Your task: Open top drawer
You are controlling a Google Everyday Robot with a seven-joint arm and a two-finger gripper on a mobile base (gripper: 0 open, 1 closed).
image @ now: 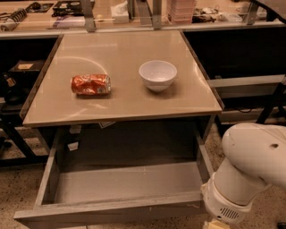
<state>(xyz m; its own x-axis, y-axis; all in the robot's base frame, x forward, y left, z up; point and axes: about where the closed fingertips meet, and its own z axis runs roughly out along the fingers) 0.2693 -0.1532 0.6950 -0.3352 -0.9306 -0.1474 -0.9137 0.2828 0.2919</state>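
Note:
The top drawer (pixel 120 183) stands pulled far out below the beige tabletop. Its wide shallow grey tray shows with nothing in it, and its front edge runs along the bottom of the view. My white arm (pixel 246 170) fills the lower right corner, beside the drawer's right front corner. The gripper itself shows there too, its fingertips just visible at the frame's bottom edge.
On the tabletop (pixel 120 103) lie a crushed red can (pixel 90 84) on its side and a white bowl (pixel 157 74). A cluttered bench (pixel 134 13) runs along the back. Dark frames and shelves stand left and right of the table, over speckled floor.

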